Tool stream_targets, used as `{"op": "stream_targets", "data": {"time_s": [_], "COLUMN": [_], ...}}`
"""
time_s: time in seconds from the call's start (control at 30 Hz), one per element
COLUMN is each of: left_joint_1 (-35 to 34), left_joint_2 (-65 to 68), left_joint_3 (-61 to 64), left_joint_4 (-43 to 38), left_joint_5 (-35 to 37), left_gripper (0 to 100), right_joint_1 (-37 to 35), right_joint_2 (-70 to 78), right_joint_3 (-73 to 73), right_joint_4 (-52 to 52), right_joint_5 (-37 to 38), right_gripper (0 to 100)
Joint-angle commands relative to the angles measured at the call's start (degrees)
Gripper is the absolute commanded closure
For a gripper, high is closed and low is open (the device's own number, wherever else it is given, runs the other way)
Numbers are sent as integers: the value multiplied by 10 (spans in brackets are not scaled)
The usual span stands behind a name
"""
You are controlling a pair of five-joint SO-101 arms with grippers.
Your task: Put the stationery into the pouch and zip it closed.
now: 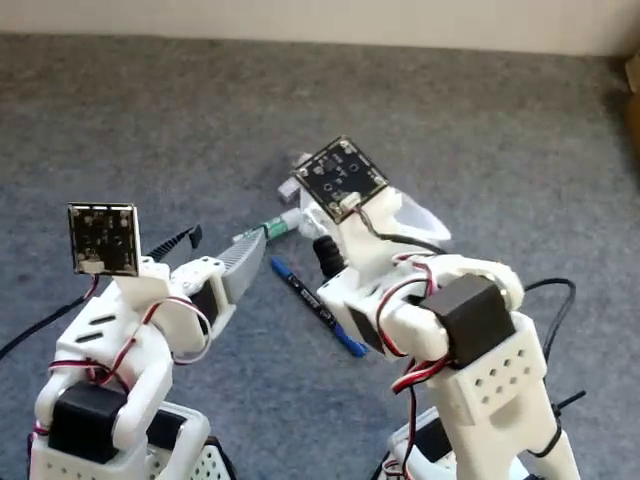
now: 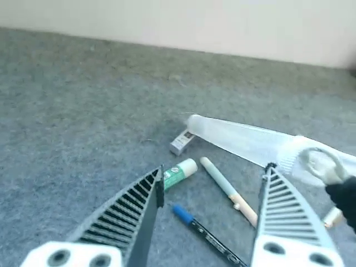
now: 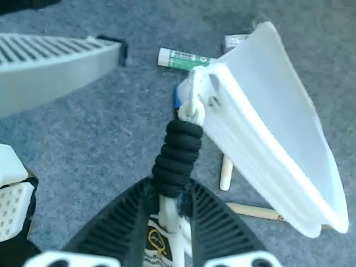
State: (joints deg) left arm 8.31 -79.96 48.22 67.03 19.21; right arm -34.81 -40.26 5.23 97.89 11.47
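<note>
Left tool [image 2: 214, 173] gapes wide and empty; glue stick [image 2: 179, 173], blue pen [image 2: 203, 233] and pastel pen [image 2: 225, 189] lie loose just beyond its tips. Right tool [image 3: 169, 194] pinches the black zip cord [image 3: 177, 156] of the pouch [image 3: 278, 139], tilted up ahead. Nothing packed yet, seemingly; filling and zipping remain.

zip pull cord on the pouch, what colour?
Black, a knotted cord, pinched in the right gripper. Clearest in the right wrist view.

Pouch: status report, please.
Left pincer open over pens. Right pincer shut on zip cord, pouch held up. Glue, pens outside it. Nothing blocking.
</note>
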Motion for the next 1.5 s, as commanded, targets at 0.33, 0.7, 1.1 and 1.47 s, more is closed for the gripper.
{"op": "stream_targets", "data": {"time_s": [0.33,0.7,1.1,1.47], "left_joint_1": [102,95,30,40], "left_joint_2": [2,1,-4,1], "left_joint_3": [-34,42,39,46], "left_joint_4": [4,-68,-66,-80], "left_joint_5": [-4,0,20,42], "left_gripper": [726,727,727,727], "right_joint_1": [18,-40,-37,-77], "right_joint_2": [-22,-22,-22,-22], "right_joint_3": [-36,-36,-35,-35], "right_joint_4": [26,26,26,27], "right_joint_5": [15,14,14,-9], "right_gripper": [993,993,993,993]}}
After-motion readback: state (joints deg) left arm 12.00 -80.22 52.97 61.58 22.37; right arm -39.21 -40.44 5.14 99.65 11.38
